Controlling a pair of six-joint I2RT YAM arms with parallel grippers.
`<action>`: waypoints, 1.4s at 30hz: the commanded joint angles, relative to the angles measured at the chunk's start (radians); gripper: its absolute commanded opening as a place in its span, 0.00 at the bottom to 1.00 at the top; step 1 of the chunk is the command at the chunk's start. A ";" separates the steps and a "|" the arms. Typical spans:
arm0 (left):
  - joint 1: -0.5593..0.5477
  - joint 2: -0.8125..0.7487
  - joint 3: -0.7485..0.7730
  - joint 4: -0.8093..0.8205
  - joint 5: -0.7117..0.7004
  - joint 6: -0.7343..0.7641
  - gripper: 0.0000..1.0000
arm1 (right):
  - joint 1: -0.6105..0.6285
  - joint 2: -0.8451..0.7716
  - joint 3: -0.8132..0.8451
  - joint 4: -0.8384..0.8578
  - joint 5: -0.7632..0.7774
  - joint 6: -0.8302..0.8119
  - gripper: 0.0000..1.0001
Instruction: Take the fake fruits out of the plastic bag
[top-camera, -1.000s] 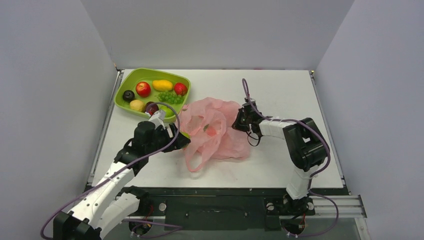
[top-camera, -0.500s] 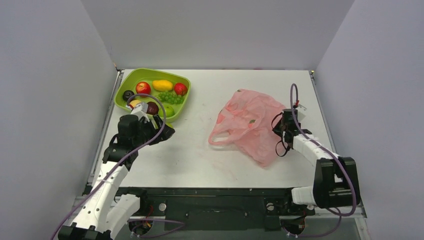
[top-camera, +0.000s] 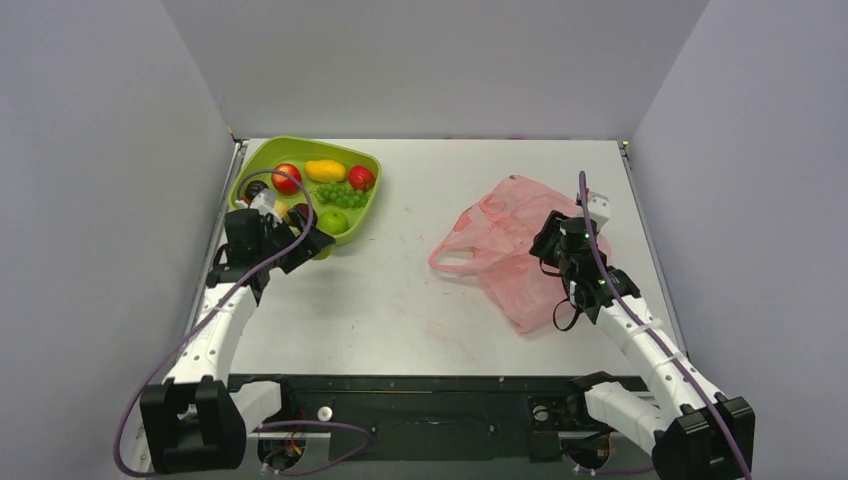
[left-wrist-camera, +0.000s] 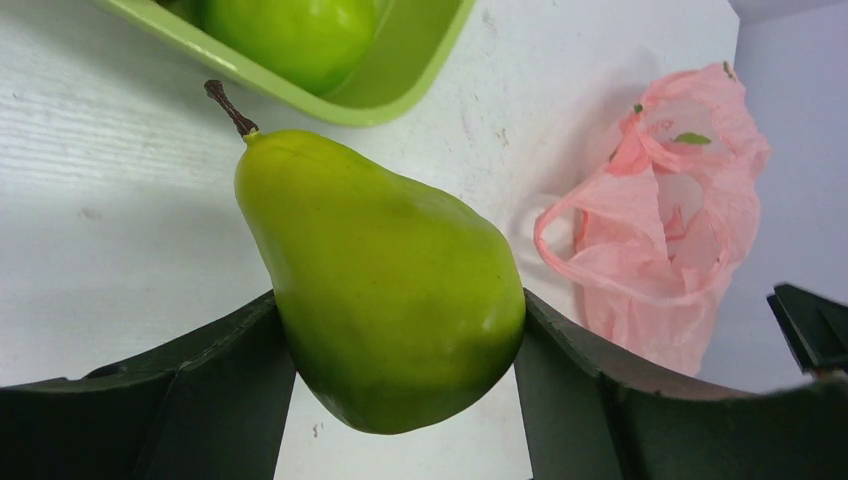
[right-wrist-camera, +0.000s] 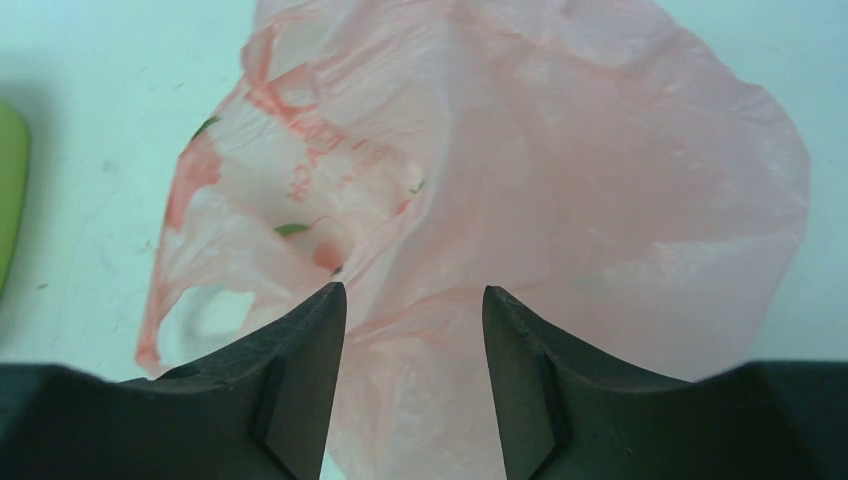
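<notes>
Left gripper (left-wrist-camera: 398, 340) was clamped on a green pear (left-wrist-camera: 385, 270), one finger on each flank of its fat end, with the stem pointing toward the lime-green tray (left-wrist-camera: 400, 97). The pear sat over bare table (top-camera: 400, 300) just outside the tray's near right corner; it was held well clear of the surface. A green apple (top-camera: 333, 221) lay in that same corner, just inside the rim. Farther back in the tray lay a red apple (top-camera: 286, 178), a yellow-orange mango (top-camera: 325, 170), a second red apple (top-camera: 361, 178) and a bunch of green grapes (top-camera: 342, 195); the left arm hid part of the tray's left side. The plastic bag (top-camera: 497, 250), pink and crinkled, lay slumped flat on the right half of the table, well apart from the tray, with one loop handle trailing toward the middle. No fruit could be made out through the film. Right gripper (right-wrist-camera: 412, 300) was over the bag's right part, its jaws spread with nothing between them. From the wrist view only pink film showed beneath the fingers; contact with it could not be judged.
</notes>
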 joint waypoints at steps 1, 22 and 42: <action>0.030 0.155 0.130 0.128 -0.003 0.011 0.01 | 0.085 -0.062 0.047 -0.050 0.016 -0.028 0.50; -0.077 0.858 0.795 0.077 -0.350 0.132 0.70 | 0.174 -0.157 0.044 -0.112 0.012 -0.020 0.46; -0.123 0.475 0.633 0.054 -0.340 0.234 0.87 | 0.177 -0.244 0.111 -0.224 0.028 -0.037 0.46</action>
